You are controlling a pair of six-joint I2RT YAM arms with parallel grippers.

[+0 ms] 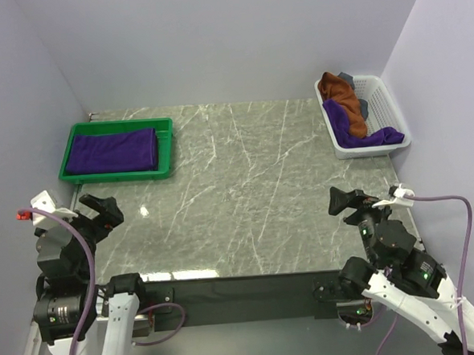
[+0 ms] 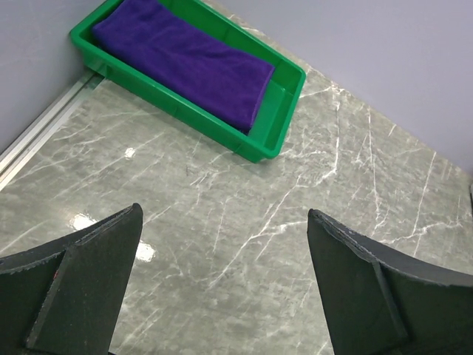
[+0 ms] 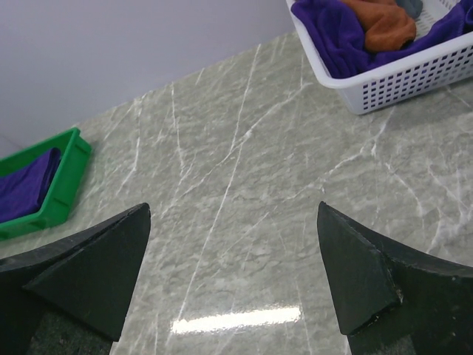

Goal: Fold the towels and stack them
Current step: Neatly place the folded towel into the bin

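Observation:
A folded purple towel (image 1: 111, 150) lies flat in the green tray (image 1: 164, 150) at the back left; it also shows in the left wrist view (image 2: 192, 63). A rust-brown towel (image 1: 343, 96) and a crumpled purple towel (image 1: 355, 130) sit in the white basket (image 1: 394, 107) at the back right, also in the right wrist view (image 3: 384, 26). My left gripper (image 1: 100, 208) is open and empty near the front left edge. My right gripper (image 1: 349, 201) is open and empty near the front right edge.
A small grey item (image 1: 347, 79) lies in the basket behind the brown towel. White walls close in the back and both sides. The marble table (image 1: 238, 193) stretches between tray and basket.

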